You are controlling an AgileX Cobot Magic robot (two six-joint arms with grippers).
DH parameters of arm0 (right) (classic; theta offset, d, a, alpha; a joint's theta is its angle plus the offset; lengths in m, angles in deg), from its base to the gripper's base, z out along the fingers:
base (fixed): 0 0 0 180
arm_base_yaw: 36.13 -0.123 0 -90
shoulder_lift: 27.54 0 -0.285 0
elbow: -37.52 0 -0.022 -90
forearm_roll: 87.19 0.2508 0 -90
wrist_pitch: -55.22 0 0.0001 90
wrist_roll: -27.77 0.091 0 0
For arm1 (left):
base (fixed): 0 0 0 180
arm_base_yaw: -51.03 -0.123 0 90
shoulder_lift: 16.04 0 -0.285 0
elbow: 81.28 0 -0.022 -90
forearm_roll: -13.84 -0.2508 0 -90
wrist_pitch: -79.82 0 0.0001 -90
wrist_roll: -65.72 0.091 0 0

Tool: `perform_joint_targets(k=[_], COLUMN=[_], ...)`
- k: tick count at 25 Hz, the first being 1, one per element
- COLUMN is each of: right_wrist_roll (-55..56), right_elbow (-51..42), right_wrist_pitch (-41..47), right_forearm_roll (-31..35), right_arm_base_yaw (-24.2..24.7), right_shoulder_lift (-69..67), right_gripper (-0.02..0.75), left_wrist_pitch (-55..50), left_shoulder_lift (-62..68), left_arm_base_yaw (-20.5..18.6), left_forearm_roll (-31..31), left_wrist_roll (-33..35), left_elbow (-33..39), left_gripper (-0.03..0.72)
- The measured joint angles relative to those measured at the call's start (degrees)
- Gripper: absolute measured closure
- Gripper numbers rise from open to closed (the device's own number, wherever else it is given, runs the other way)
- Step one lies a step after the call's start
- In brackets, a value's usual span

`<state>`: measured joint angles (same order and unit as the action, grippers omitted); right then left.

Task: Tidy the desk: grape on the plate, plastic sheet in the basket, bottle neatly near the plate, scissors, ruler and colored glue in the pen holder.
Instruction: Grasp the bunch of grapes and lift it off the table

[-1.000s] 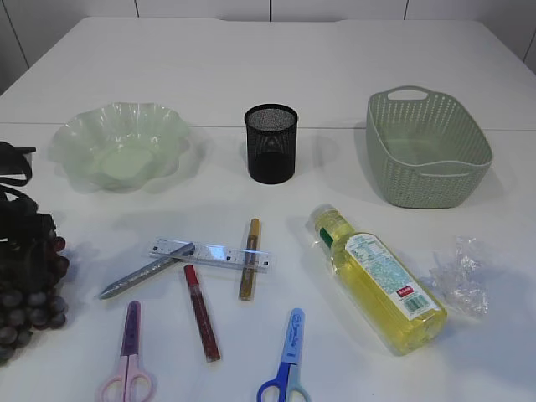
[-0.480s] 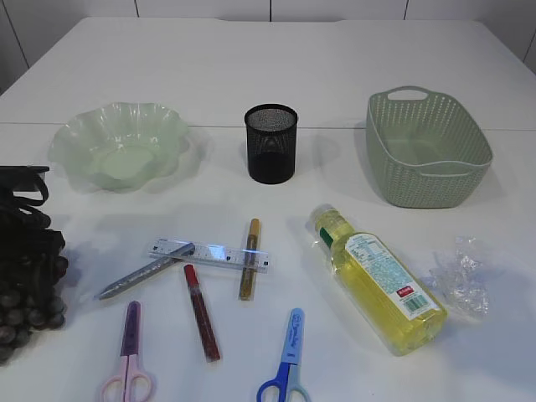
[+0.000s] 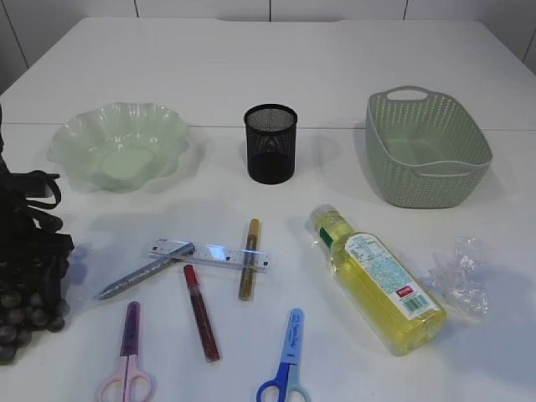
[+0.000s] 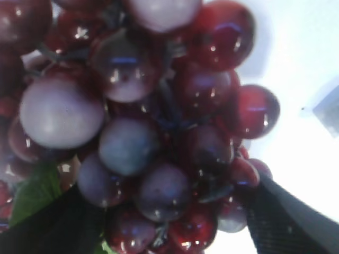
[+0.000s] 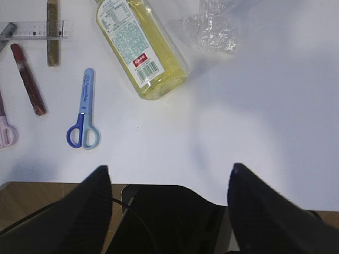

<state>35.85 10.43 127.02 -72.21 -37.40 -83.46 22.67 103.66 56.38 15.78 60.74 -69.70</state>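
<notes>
White table (image 3: 251, 67): bottle (image 3: 381, 278) lies diagonally, cap toward the pen holder (image 3: 271, 143); both arms' fingers apart.

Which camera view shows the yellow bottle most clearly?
The exterior view: the whole bottle lies on its side on the table, cap and label visible. The right wrist view shows only its lower part, with the cap cut off at the frame top. The left wrist view shows only grapes.

Open table around the pen holder (image 3: 270, 143)
Bare table lies left, right and behind it; in front, the ruler (image 3: 209, 254), glue sticks (image 3: 201, 311), scissors (image 3: 286, 356) and bottle (image 3: 378, 279) crowd the way
</notes>
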Motion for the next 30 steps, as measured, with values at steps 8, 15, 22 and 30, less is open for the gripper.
perform_joint_targets(k=[8,15,22,30], right_wrist_roll=[-0.09,-0.09,-0.09,-0.21], right_elbow=[0.21,0.21,0.21,0.21], right_wrist_pitch=[0.00,0.00,0.00,0.00], right_forearm_roll=[0.00,0.00,0.00,0.00], right_arm_base_yaw=[0.00,0.00,0.00,0.00], right_shoulder_lift=[0.00,0.00,0.00,0.00], right_gripper=[0.207,0.207,0.207,0.207], left_wrist_pitch=[0.98,1.31,0.99,-1.78], left_shoulder_lift=[0.91,1.20,1.20,-1.79], left_arm_base_yaw=[0.00,0.00,0.00,0.00], left_forearm_roll=[1.54,1.50,1.50,1.05], left_wrist_roll=[0.00,0.00,0.00,0.00], left_elbow=[-0.35,-0.35,-0.35,0.01], left_gripper=[0.113,0.303,0.478,0.497])
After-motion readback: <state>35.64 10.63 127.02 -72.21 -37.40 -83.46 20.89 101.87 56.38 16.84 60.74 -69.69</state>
